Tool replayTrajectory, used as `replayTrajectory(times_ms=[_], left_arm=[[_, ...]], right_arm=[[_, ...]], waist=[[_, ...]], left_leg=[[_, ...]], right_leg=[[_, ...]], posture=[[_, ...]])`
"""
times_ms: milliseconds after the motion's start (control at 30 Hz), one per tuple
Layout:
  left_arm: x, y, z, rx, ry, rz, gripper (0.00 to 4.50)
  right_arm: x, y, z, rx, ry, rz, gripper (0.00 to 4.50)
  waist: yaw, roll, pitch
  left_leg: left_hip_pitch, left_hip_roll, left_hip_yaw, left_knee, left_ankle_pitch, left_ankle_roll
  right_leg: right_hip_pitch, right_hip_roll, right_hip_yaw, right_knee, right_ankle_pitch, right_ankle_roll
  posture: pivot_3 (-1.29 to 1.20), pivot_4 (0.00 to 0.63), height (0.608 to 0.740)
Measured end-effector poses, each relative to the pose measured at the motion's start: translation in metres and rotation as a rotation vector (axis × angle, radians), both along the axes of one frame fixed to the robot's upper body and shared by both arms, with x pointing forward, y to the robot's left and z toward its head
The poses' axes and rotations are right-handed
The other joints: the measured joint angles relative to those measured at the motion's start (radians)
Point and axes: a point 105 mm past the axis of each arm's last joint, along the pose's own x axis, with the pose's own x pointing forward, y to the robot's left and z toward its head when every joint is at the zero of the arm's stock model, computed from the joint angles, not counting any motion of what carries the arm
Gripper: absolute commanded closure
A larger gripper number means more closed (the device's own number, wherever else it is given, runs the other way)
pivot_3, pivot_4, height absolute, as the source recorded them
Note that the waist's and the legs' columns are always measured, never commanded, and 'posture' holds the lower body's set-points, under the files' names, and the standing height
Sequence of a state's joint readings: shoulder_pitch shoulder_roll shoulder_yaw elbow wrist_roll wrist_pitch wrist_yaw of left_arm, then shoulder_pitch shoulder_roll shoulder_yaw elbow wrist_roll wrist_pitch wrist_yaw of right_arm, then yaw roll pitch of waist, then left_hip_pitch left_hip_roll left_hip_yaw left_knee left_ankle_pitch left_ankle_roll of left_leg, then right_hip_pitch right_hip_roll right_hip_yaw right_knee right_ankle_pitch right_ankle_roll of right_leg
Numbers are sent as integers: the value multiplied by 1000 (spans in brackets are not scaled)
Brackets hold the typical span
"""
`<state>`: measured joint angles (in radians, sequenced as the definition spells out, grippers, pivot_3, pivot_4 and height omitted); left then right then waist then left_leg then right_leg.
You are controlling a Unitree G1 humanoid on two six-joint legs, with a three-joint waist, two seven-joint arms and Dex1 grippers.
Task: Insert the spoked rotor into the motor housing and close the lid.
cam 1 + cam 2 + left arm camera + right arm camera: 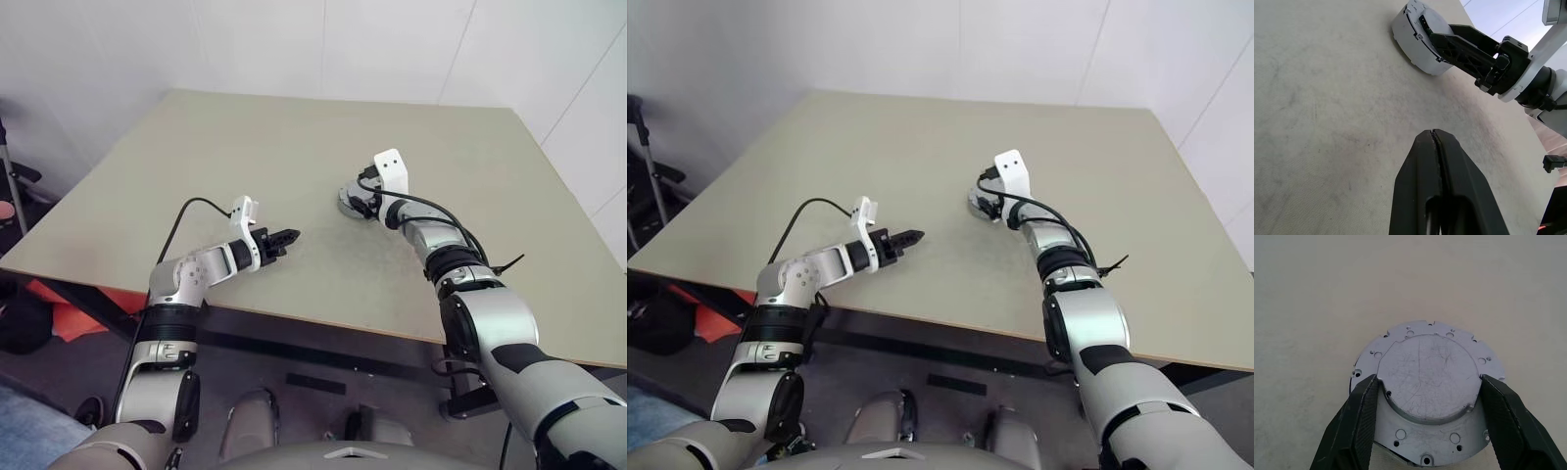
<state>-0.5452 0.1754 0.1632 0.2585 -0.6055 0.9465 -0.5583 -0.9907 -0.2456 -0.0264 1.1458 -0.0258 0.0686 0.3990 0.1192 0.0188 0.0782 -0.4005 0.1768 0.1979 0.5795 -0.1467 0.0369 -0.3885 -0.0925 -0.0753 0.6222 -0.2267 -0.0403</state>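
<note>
Right gripper (1422,396) clamps the raised round top of the silvery housing (1422,382), which sits on the table (245,147) right of centre. Left gripper (1436,161), fingers pressed together, hovers nearer and to the left, empty.

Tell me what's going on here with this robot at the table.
The right gripper has its two black fingers on either side of a round silvery motor housing sitting on the beige table, with a flat metal face on top. The left gripper is shut and empty, held above the table to the housing's left.
</note>
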Motion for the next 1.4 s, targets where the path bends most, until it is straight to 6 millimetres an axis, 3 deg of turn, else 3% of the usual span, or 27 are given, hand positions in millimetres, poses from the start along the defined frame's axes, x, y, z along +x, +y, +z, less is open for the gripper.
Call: replayTrajectory(times_ms=[667,967,1400], left_arm=[[0,0,-1,0,2,0,4500],[-1,1,-2,1,5,3,4500],[-1,0,-2,-1,5,1,4500]], right_arm=[[-2,23,0,21,13,36,1313],[-18,49,-5,7,23,183,1313],[-14,42,-2,-12,0,142,1313]], waist=[[-25,0,0],[-23,-1,0],[-21,-1,0]], left_leg=[[0,1,0,0,-1,1],[0,2,1,0,0,1],[2,1,1,0,0,0]], right_leg=[[-1,1,0,0,0,-1],[0,1,0,0,0,-1],[1,1,0,0,0,-1]], posture=[[0,0,740],[0,0,740],[0,0,740]])
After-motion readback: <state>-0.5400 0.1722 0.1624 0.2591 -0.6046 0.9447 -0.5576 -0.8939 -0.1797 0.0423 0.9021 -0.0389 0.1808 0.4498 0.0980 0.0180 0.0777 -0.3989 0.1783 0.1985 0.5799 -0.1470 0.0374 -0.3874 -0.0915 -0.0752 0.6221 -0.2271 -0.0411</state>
